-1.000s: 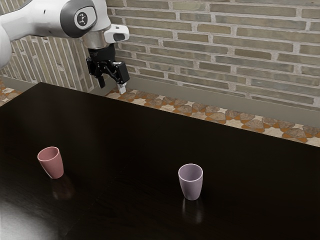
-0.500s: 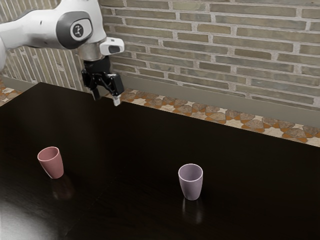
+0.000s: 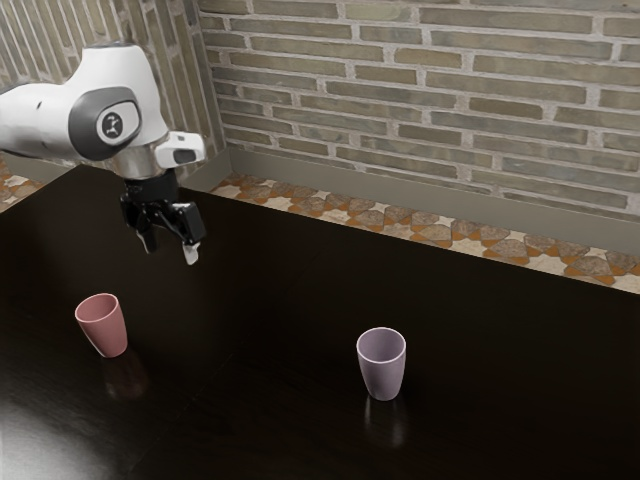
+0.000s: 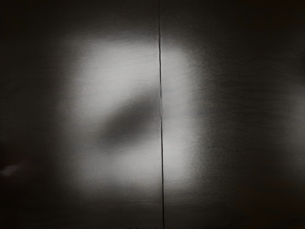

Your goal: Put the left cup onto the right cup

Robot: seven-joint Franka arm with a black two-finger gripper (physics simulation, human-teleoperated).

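Pink, the left cup [image 3: 102,324] is standing upright on the dark bench [image 3: 300,290] at the exterior view's left, well apart from the lilac right cup [image 3: 382,362]. My gripper [image 3: 168,246] is hovering above and beyond the left cup, fingers spread, gripping nothing. At my wrist, a thin seam [image 4: 160,119] is crossing a pale glare [image 4: 119,86].

Side view across table [image 3: 480,330], wrist view close above it

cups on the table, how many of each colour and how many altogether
pink cup: 1
lilac cup: 1
total: 2 cups
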